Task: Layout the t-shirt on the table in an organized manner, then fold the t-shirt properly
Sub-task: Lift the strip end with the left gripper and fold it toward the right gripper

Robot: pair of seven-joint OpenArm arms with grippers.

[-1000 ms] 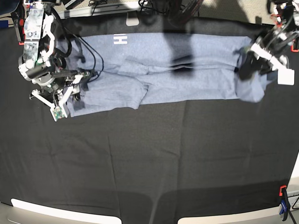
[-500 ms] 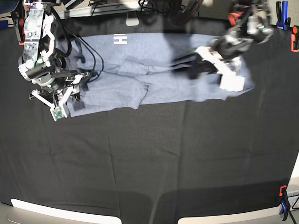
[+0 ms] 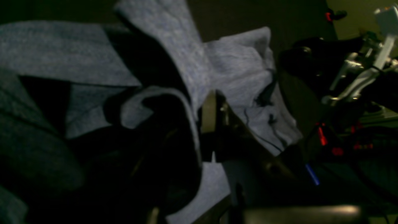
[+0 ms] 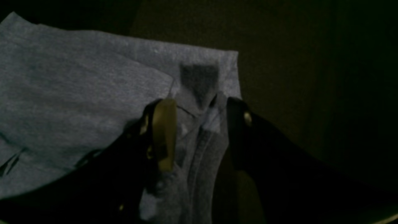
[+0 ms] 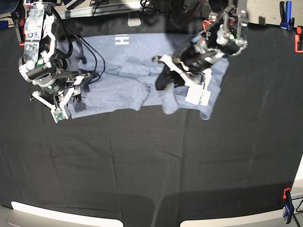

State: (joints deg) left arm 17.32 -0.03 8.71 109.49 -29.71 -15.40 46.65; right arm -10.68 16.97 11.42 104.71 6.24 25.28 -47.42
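The light blue-grey t-shirt (image 5: 123, 80) lies across the far part of the black table (image 5: 151, 165), white lettering (image 5: 122, 40) near its far left. My left gripper (image 5: 163, 84) is shut on the shirt's right end, which hangs doubled over the middle of the garment. In the left wrist view cloth (image 3: 230, 71) drapes over that gripper (image 3: 214, 124). My right gripper (image 5: 78, 100) sits at the shirt's left end. In the right wrist view it (image 4: 199, 124) stands open, straddling a ridge of hem (image 4: 202, 146), pads (image 4: 163, 130) above the fabric.
A black cable (image 5: 94, 61) from the right arm trails over the shirt's left part. Clamps stand at the table's edges: one near right (image 5: 286, 203), a blue one far right (image 5: 282, 9), a red one (image 5: 298, 42). White pieces (image 5: 61, 217) line the front edge.
My left gripper has travelled from the table's far right towards the middle, carrying the shirt's right end over the rest. The right arm has stayed still.
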